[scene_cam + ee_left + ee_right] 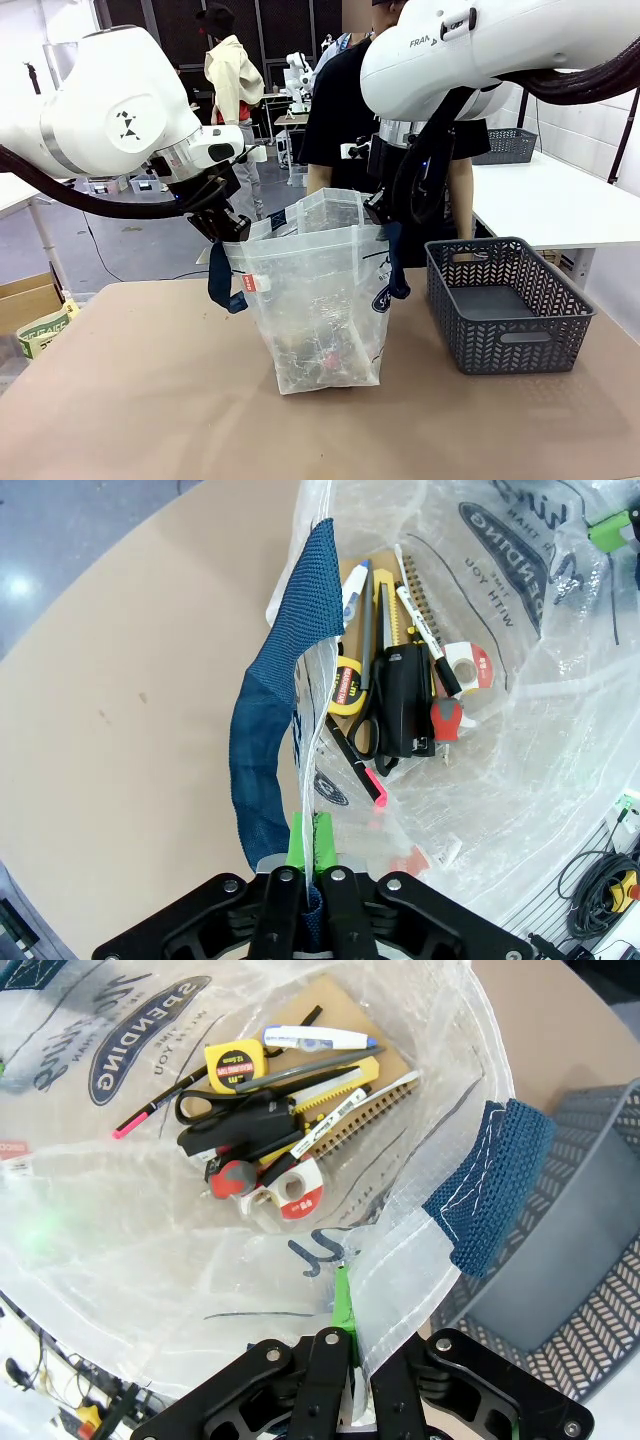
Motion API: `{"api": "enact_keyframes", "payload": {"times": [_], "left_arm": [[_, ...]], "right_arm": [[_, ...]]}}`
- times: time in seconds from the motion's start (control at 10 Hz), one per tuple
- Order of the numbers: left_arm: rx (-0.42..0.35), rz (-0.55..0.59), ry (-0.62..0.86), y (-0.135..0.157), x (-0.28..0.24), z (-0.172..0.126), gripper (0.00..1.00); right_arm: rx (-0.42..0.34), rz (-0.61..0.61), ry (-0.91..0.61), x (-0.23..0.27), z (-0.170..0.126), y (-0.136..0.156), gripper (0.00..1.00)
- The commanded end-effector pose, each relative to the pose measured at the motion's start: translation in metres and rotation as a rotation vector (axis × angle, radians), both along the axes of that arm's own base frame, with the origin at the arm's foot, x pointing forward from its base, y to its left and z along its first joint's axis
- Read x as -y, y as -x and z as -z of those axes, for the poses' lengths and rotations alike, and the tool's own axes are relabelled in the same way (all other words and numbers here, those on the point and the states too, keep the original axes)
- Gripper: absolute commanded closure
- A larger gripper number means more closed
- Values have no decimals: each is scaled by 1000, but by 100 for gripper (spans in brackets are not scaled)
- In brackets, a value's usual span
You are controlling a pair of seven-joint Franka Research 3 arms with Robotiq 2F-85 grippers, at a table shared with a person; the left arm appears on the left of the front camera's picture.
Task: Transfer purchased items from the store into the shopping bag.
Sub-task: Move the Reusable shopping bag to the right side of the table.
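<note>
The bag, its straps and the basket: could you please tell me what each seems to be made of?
The bag looks like thin, glossy translucent plastic film: it crinkles and can be seen through. The straps seem matte navy woven webbing, the weave visible. The basket is probably moulded dark grey plastic, with rigid openwork walls.

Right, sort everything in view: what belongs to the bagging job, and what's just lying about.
Job: shopping bag; left gripper and right gripper, jaws shut on its rim; inside it, the yellow tape measure, white-and-blue marker and tape roll.
Lying about: grey basket beside the bag; cardboard box off the table's left.
</note>
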State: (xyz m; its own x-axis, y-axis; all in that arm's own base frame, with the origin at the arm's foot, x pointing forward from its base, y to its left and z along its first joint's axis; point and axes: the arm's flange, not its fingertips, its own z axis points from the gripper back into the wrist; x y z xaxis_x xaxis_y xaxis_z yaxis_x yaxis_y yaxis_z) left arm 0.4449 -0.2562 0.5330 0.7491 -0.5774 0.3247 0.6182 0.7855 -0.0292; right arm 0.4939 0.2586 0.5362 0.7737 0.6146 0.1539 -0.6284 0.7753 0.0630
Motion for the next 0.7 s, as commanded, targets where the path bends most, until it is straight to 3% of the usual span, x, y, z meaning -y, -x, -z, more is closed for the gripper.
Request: {"api": "enact_keyframes", "payload": {"times": [0.0,0.6], "left_arm": [[0,-10,2,0,-1,-1,100],[0,-10,2,0,-1,-1,100]], "right_arm": [[6,1,-1,0,-1,0,100],[6,1,-1,0,-1,0,100]]}}
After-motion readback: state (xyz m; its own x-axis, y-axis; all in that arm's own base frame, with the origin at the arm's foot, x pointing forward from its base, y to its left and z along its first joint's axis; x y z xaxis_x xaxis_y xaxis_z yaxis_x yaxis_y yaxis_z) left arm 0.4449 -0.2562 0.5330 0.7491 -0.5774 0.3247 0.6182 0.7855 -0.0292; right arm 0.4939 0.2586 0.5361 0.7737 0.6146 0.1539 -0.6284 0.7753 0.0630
